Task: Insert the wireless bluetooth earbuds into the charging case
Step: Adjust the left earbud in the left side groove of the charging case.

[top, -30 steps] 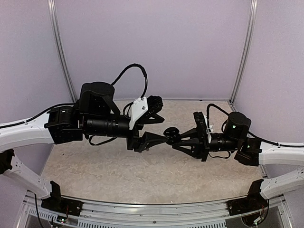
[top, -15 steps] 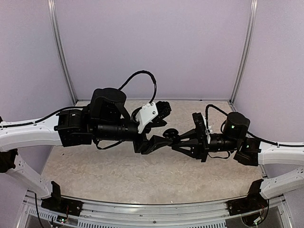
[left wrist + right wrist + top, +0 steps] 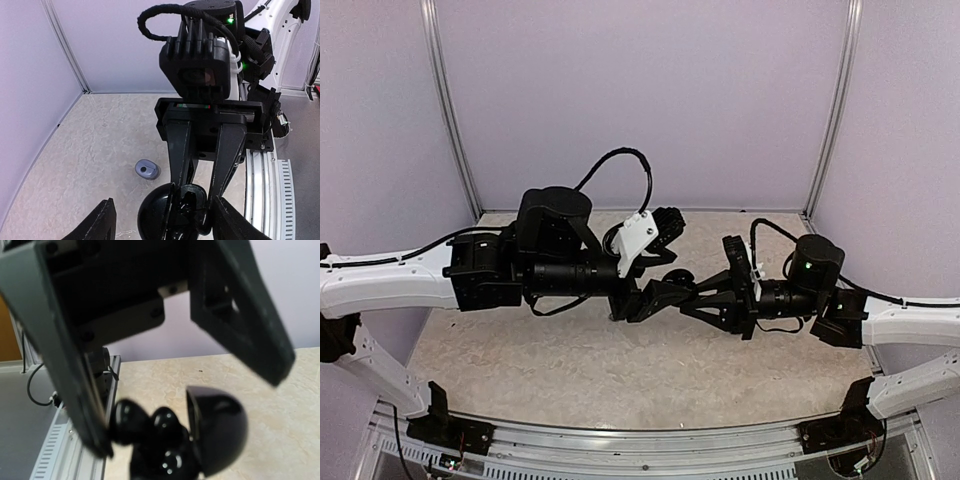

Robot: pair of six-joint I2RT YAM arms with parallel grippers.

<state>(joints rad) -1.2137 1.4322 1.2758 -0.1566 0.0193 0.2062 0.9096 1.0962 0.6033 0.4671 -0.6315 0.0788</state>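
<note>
The black charging case (image 3: 192, 202) hangs above the table with its lid (image 3: 152, 212) swung open. My right gripper (image 3: 195, 205) is shut on the case's base. My left gripper (image 3: 165, 200) is open, and its fingers (image 3: 106, 220) stand wide on either side of the case and of the right fingers. In the right wrist view the case (image 3: 170, 460) shows the domed lid (image 3: 217, 427) and two glossy black rounded lumps (image 3: 167, 425), too blurred to name. One silvery-grey earbud (image 3: 147, 169) lies on the table below. In the top view both grippers (image 3: 670, 292) meet mid-table.
Lilac walls close the table (image 3: 540, 370) in at the back and sides. An aluminium rail (image 3: 265, 175) runs along the near edge. The left arm's cable (image 3: 620, 160) loops above its wrist.
My left arm has slid right toward the right gripper, and its open jaws now straddle the case. The right arm has barely moved, still holding the case.
</note>
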